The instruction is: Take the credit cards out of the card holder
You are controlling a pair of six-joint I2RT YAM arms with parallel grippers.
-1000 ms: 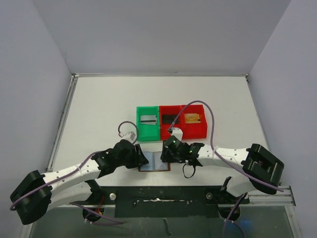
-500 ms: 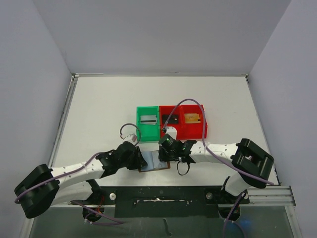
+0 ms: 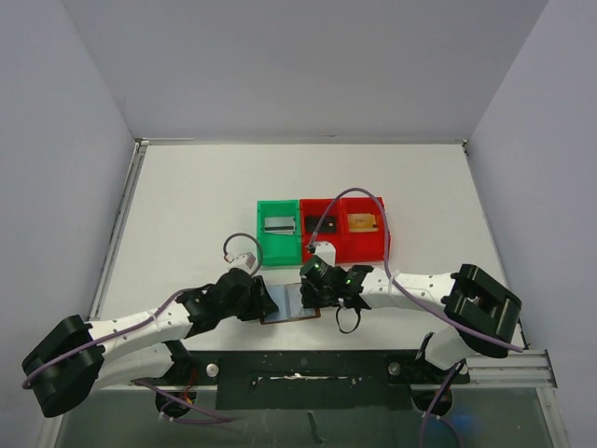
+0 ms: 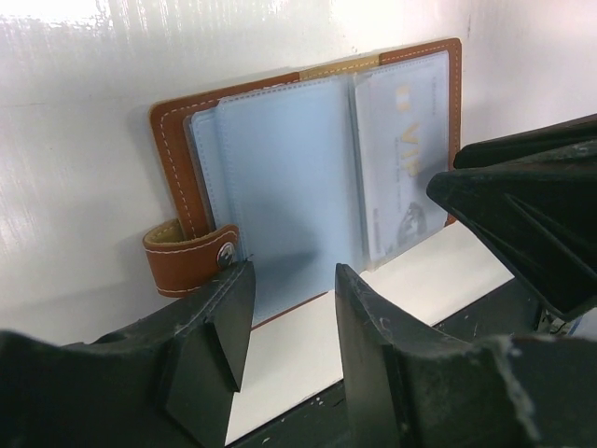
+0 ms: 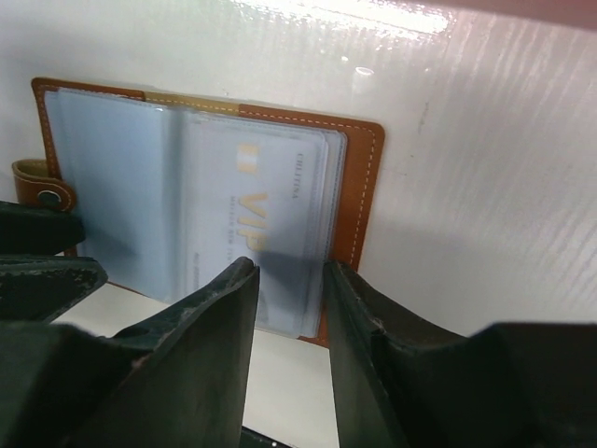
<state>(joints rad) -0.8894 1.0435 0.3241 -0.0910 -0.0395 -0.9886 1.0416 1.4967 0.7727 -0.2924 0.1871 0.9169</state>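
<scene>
The left gripper (image 4: pixel 291 327) is seen with its black jaws parted and nothing held; between them shows the near edge of a pale blue plastic sleeve (image 4: pixel 280 187). The right gripper (image 5: pixel 291 308) is likewise unclenched, its narrower gap lined up on the near edge of a grey-white card (image 5: pixel 270 215) printed "VIP". Both belong to the card holder (image 4: pixel 166 159), which is laid open and flat on the white table (image 3: pixel 187 205) between the two grippers, its long axis running left to right. The card is tucked into the half on the right arm's side, so that arm is judged nearer. Brown stitched leather, a snap strap (image 4: pixel 182 257) and glossy sleeves are shown. A green bin (image 3: pixel 278 250) and red bins (image 3: pixel 368 247) are set just beyond.
</scene>
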